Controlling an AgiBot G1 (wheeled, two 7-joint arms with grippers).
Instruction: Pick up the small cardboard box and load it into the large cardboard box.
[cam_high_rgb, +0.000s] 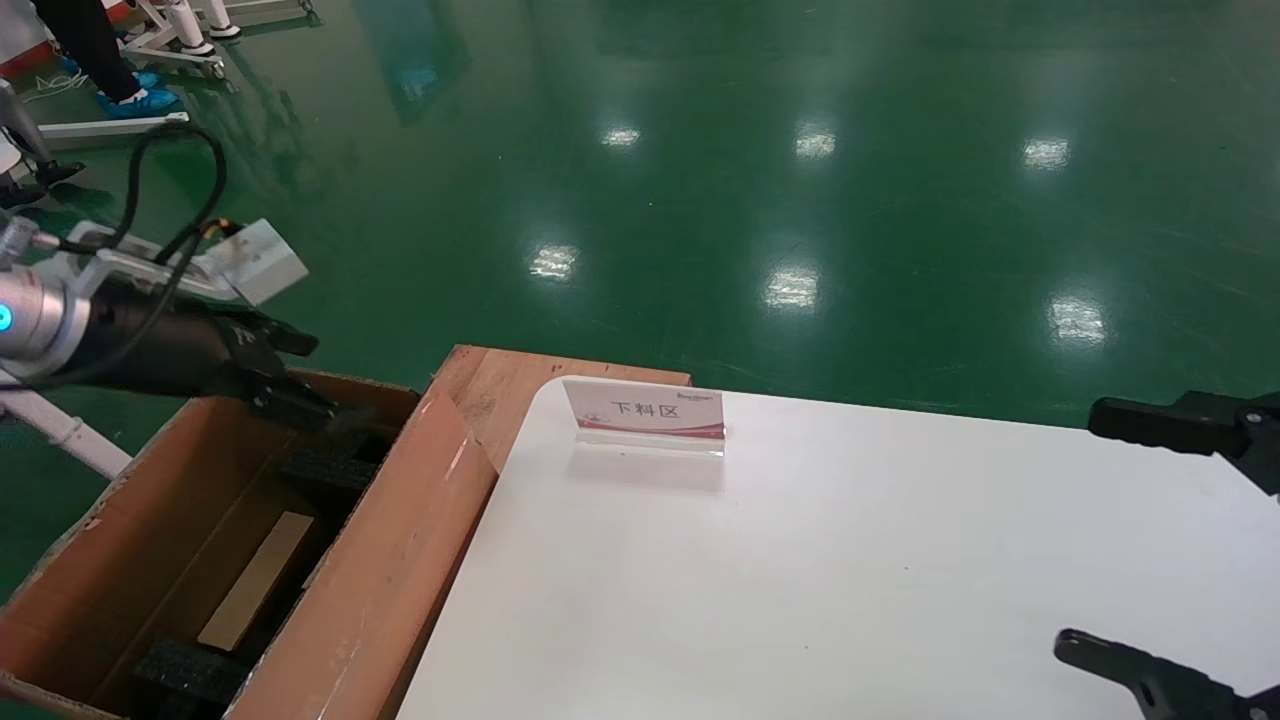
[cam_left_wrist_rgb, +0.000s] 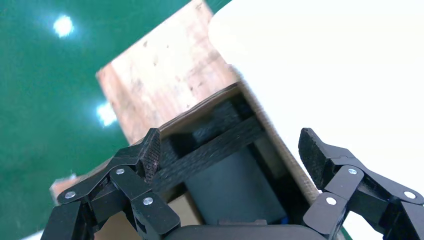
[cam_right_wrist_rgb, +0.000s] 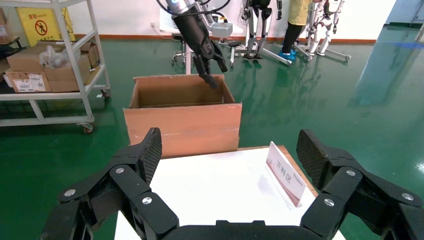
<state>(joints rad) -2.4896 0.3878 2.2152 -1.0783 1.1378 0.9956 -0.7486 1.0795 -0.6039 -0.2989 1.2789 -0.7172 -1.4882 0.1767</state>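
Sign (cam_high_rgb: 647, 413) on white table (cam_high_rgb: 850, 580)

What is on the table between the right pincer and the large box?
Only the sign, near the table's far edge; otherwise bare in the head view. The right pincer is open over the table.

One large cardboard box (cam_high_rgb: 380, 560), flaps up, beside one white desk (cam_high_rgb: 850, 580). One small cardboard box (cam_high_rgb: 256, 580) lying inside it, among at least two black foam blocks (cam_high_rgb: 190, 672). One sign stand (cam_high_rgb: 645, 417) on the desk. Two grippers: left gripper (cam_high_rgb: 290, 375) over the carton, right gripper (cam_high_rgb: 1160, 540) over the desk. One wheeled shelf rack (cam_right_wrist_rgb: 50, 75) behind.
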